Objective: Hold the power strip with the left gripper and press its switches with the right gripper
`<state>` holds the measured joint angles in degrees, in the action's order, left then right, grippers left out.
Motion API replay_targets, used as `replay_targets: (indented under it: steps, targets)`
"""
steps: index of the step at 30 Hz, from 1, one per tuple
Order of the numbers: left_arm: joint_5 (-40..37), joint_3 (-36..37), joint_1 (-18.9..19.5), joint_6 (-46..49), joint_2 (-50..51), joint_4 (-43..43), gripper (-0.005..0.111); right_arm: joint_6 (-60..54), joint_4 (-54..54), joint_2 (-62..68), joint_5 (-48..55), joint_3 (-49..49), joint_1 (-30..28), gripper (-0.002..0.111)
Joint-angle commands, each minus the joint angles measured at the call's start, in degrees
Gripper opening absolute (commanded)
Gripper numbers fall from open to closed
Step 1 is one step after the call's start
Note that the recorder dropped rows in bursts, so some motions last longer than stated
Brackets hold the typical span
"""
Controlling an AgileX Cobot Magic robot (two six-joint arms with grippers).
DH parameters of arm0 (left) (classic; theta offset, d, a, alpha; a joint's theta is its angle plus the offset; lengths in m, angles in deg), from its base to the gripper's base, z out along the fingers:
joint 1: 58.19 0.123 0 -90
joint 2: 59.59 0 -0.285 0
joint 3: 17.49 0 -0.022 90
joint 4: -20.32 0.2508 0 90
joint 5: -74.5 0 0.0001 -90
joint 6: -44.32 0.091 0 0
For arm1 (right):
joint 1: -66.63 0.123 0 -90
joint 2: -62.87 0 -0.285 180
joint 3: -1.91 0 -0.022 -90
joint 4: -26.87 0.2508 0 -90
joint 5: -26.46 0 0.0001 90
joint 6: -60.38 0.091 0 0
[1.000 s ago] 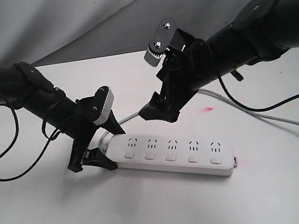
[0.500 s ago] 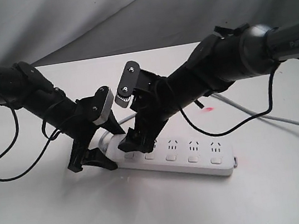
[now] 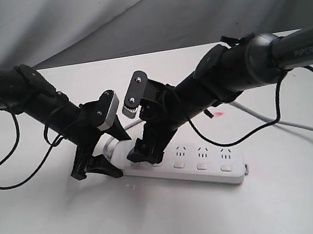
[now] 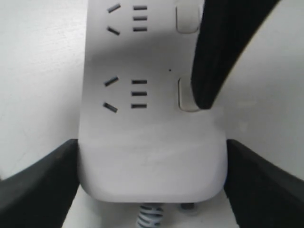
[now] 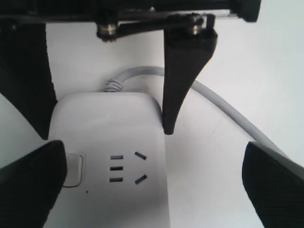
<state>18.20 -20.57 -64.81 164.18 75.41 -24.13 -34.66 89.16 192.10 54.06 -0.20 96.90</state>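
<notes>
The white power strip (image 3: 202,166) lies flat on the white table, its cord end towards my left arm. My left gripper (image 3: 105,158) is shut on that end, one black finger (image 4: 38,183) against each long side of the power strip (image 4: 142,133). My right gripper (image 3: 144,149) stands open over the first socket group. One of its fingers (image 4: 216,57) rests on the first of the switches (image 4: 183,95), while the other hangs over bare table beyond the strip. In the right wrist view the switch (image 5: 75,170) peeks out beside that finger (image 5: 28,185). Three further switches (image 3: 202,166) show uncovered.
The strip's grey cord (image 3: 299,125) runs from behind the arms to the right table edge. A black cable (image 3: 3,175) loops on the table under my left arm. A small red spot (image 3: 219,113) marks the table. Grey cloth hangs behind.
My right arm has swung down and left from above the strip's middle, bringing a finger onto the first switch. The left gripper and the strip have not moved.
</notes>
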Motion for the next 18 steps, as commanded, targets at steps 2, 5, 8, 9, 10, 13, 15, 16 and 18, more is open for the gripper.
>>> replay_targets:
  steps: [2,5,8,9,10,13,15,16,18]
  targets:
    - [-0.7,-0.3,-0.3,-0.3,0.0,-0.3,0.036,-0.5,0.5,0.3,-0.1,0.3,0.1,0.091]
    - [-0.7,-0.3,-0.3,-0.3,0.0,-0.3,0.036,-0.5,0.5,0.3,-0.5,0.3,0.1,0.091]
    - [-0.7,-0.3,-0.3,-0.3,0.0,-0.3,0.036,-0.5,0.5,0.3,-1.2,0.3,0.1,0.091]
    - [-0.7,-0.3,-0.3,-0.3,0.0,-0.3,0.036,-0.5,0.5,0.4,-1.2,0.3,0.1,0.091]
    - [-0.7,-0.3,-0.3,-0.3,0.0,-0.3,0.036,-0.5,0.5,0.5,-1.2,0.3,0.1,0.091]
    - [-0.7,-0.3,-0.3,-0.3,0.0,-0.3,0.036,-0.4,0.5,1.7,-1.2,0.3,0.1,0.091]
    - [-0.7,-0.3,-0.3,-0.3,0.0,-0.3,0.036,-0.3,0.5,2.2,-0.8,0.3,0.1,0.091]
    - [-0.7,-0.3,-0.3,-0.3,0.0,-0.3,0.036,0.0,0.5,2.3,-0.7,0.3,0.1,0.091]
    - [-0.7,-0.3,-0.3,-0.3,0.0,-0.3,0.036,0.6,-0.4,2.3,-0.5,0.3,0.1,0.091]
